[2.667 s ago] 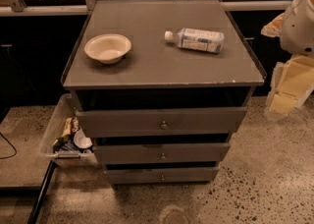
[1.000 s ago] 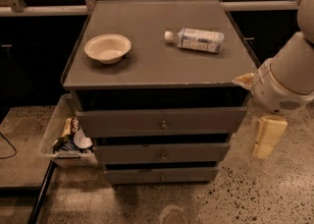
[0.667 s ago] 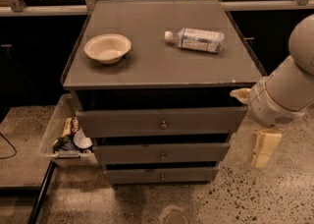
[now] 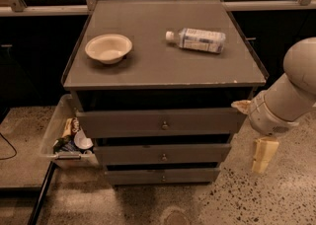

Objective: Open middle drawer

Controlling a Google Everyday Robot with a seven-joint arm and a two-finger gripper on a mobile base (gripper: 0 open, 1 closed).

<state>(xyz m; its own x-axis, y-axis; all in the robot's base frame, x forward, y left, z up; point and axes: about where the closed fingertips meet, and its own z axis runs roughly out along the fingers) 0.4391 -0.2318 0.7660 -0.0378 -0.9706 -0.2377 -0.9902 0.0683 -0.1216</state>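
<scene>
Three grey flat drawer fronts are stacked in the front of a grey cabinet (image 4: 163, 68), each fitted with one small round metal knob at centre. The middle drawer (image 4: 133, 154) is located between the widest top drawer (image 4: 123, 123) and the narrowest bottom drawer (image 4: 138, 175); its front is seen pushed in, with a dark gap above it. On the cabinet top, a shallow cream bowl (image 4: 108, 48) is placed at the left and a clear plastic bottle with a white cap (image 4: 197, 39) is laid on its side at the right, well apart from the bowl. A clear plastic bin (image 4: 53, 129) holding mixed items is set against the cabinet's left side.

The cream-coloured gripper (image 4: 264, 154) is positioned to the right of the cabinet, below the white rounded arm (image 4: 289, 95), over the speckled floor (image 4: 276, 199). It is held apart from the middle drawer and from the knob. Whether the gripper is wide or narrow cannot be told.
</scene>
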